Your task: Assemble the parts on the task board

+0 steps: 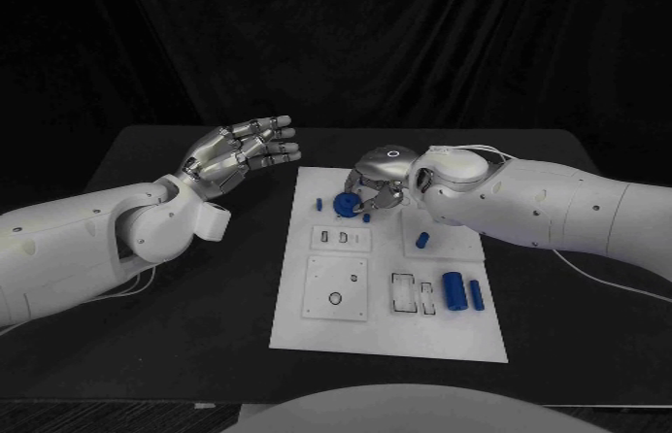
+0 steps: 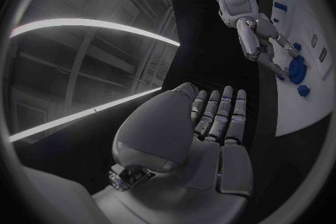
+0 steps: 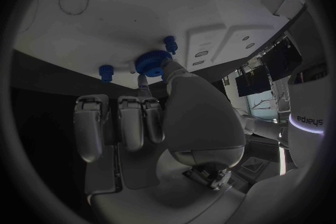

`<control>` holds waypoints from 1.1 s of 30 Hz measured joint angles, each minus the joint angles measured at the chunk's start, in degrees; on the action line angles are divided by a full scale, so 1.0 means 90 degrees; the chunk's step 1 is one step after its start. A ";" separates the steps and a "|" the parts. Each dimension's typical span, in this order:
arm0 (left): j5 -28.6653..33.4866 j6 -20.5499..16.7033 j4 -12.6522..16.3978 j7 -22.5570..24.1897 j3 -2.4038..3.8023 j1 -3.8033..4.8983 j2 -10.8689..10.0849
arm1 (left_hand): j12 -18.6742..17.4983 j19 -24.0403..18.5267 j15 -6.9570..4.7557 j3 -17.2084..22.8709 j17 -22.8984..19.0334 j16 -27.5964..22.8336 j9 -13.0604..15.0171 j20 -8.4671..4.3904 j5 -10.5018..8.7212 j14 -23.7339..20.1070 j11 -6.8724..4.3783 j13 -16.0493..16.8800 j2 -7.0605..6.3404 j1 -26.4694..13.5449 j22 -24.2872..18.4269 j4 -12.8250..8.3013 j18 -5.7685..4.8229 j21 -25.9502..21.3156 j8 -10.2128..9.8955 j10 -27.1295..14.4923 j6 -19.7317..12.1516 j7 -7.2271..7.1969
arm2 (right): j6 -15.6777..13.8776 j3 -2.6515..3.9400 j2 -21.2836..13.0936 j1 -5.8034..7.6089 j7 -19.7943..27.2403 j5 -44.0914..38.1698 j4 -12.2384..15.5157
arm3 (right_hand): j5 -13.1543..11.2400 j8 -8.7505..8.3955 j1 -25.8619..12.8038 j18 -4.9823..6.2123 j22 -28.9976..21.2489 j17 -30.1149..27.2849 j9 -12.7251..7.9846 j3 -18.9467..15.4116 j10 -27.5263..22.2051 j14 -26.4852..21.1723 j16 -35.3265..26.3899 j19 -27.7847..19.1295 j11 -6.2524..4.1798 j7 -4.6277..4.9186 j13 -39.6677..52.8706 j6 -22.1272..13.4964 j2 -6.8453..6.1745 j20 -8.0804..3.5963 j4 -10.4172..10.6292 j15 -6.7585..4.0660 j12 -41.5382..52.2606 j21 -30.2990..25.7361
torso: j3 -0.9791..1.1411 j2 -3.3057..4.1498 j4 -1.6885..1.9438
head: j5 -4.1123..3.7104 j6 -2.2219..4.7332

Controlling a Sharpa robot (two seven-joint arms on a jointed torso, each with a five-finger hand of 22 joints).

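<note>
In the head view we see the board (image 1: 392,302) on the black worktop (image 1: 183,307), with the right robot hand (image 1: 381,183) down at its far end, pinching a round blue gear (image 1: 346,203) between thumb and finger. A small peg (image 1: 319,202) stands just beside it, and two blue cylinders (image 1: 455,291) lie near the board's right edge. The left robot hand (image 1: 241,153) hovers off the board to the left, fingers spread, holding nothing. In the left wrist view we see that open palm (image 2: 210,123) and, beyond it, the right robot hand (image 2: 262,45) touching the gear (image 2: 297,69). In the right wrist view the gear (image 3: 153,63) sits at the fingertips (image 3: 143,81) against the board (image 3: 140,17), between two pegs (image 3: 106,72). We judge the gear is being seated: we should keep it level, centre it over its post, and press straight down without twisting, easing off only once it sits flush.
</note>
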 measured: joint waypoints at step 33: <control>0.0000 0.0030 0.0010 -0.0020 0.0000 0.0000 -0.0016 | 0.0000 0.0000 0.0000 0.0018 0.0000 0.0000 0.0000 0.0000 0.0000 0.0000 0.0000 0.0000 0.0000 0.0000 0.0001 -0.0018 0.0000 0.0000 0.0000 0.0000 -0.0022 0.0023 | -0.0408 0.0000 0.0099 -0.0076 0.0095 0.0003 -0.0071 | 0.0627 0.0574 0.0128 0.0000 -0.0002 -0.0001 0.0528 0.0113 0.0001 0.0000 0.0000 -0.0023 -0.0048 -0.0095 0.0000 0.0618 0.0108 -0.0023 -0.0345 0.0000 0.0000 0.0000 | 0.0001 0.0002 -0.0007 | 0.0020 0.0022</control>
